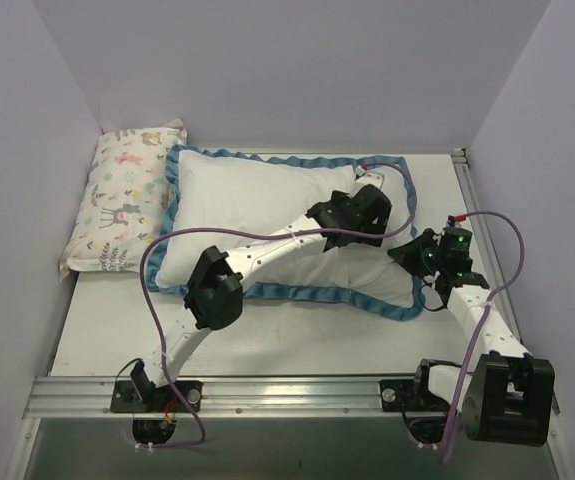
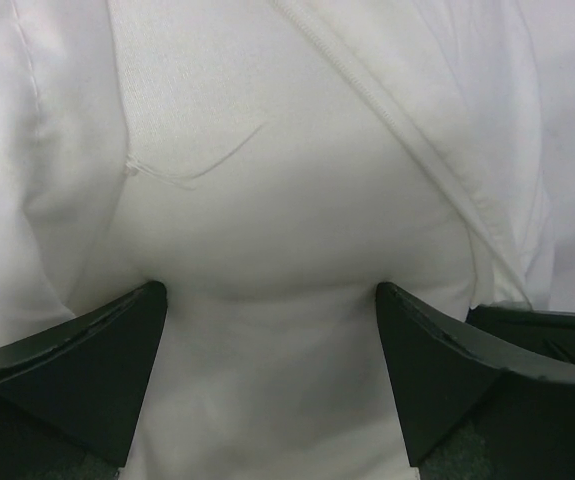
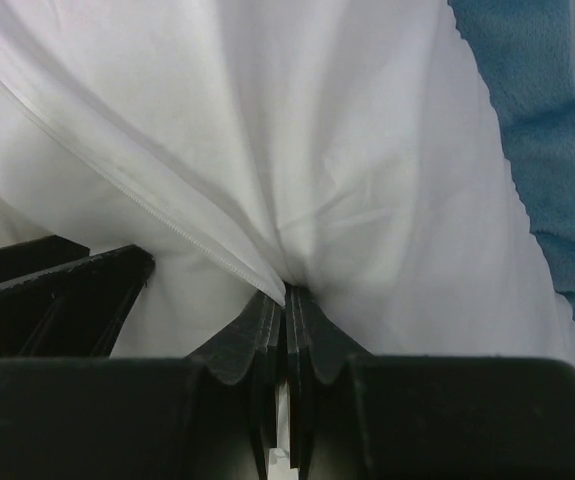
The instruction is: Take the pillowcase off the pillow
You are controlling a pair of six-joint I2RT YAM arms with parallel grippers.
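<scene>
The pillowcase [image 1: 257,205] lies white side up, its blue ruffled trim all round the edge. The plump white pillow [image 2: 267,200] fills it and bulges between my left fingers; in the top view it is hidden inside the case. My left gripper [image 1: 359,222] reaches across to the case's right end. It is open [image 2: 269,295], its fingers [image 2: 117,340] pressed against the white bulge, with a zipper seam [image 2: 367,95] running above. My right gripper [image 1: 409,253] is shut [image 3: 285,292] on a pinch of the pillowcase's white fabric [image 3: 317,150] at the zipper edge, near the blue trim [image 3: 547,150].
A smaller pastel animal-print pillow [image 1: 127,200] lies at the far left against the wall. Lilac walls close in the left, back and right. A metal rail [image 1: 267,392] runs along the near edge. Purple cables loop over both arms.
</scene>
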